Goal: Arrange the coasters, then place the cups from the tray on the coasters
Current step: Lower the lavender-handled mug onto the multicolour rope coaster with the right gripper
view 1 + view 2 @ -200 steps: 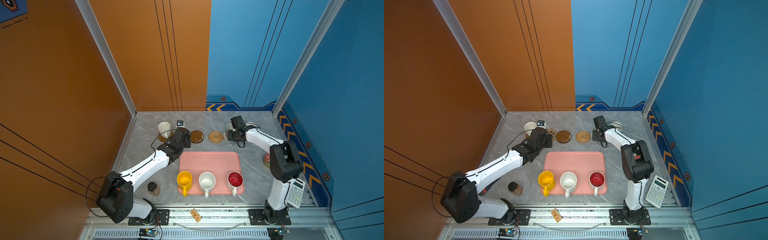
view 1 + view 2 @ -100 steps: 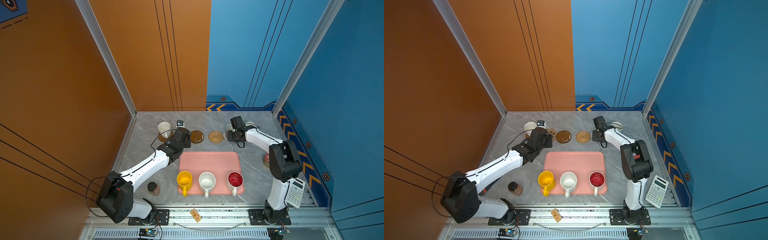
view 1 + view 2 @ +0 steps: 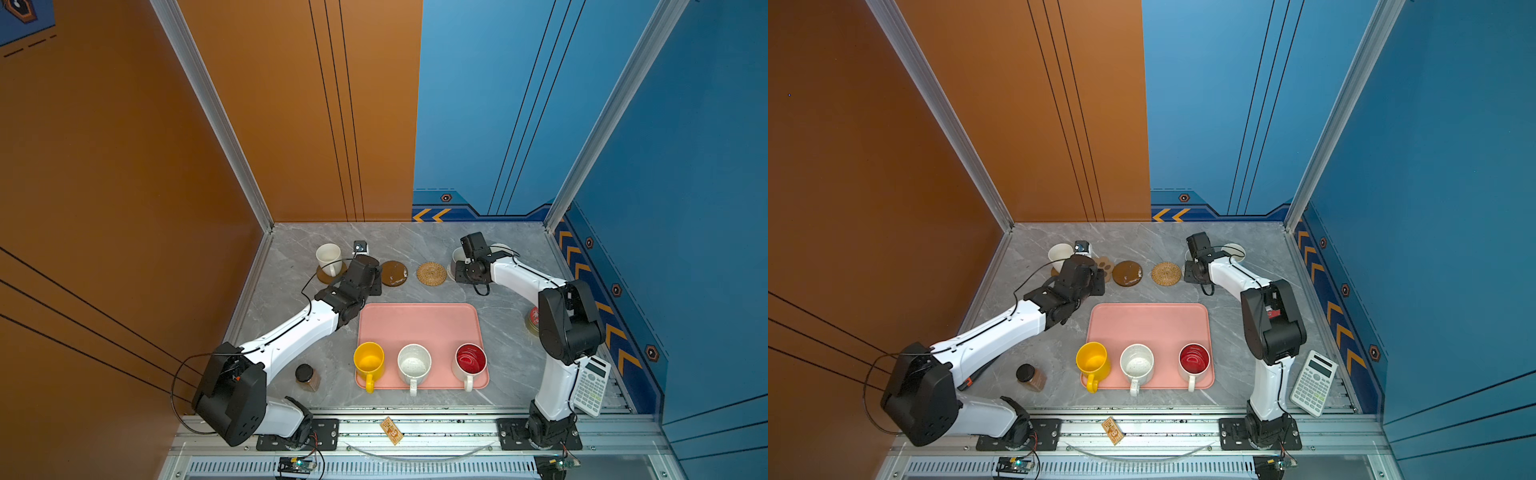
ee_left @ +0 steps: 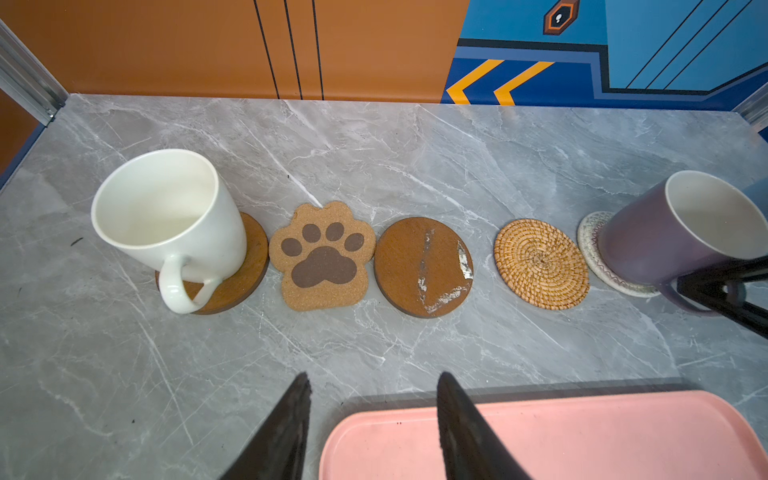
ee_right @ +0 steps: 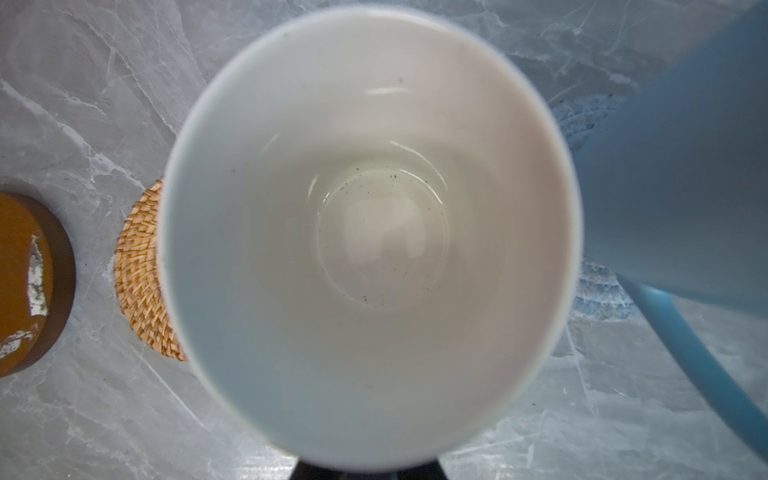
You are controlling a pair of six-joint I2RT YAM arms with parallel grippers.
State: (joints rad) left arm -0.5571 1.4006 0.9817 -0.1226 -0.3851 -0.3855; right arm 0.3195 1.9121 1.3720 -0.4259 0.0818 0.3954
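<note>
- The white mug sits off-centre on its brown disc. If you nudge it, it may slide off the edge.
- Your left gripper hangs half open and empty by the tray corner. A low swing toward the yellow mug could clip the rim.
- Your right gripper is pinched shut on the lavender mug handle at the cream coaster. A skewed release could bump the light blue mug just beside it.

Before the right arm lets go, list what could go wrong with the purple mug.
1. The purple mug seems off-centre over the cream coaster, so it may end up overhanging the edge.
2. The blue mug stands very close beside it. The right fingers, shut on the purple mug, could bump it when they pull away.
</note>
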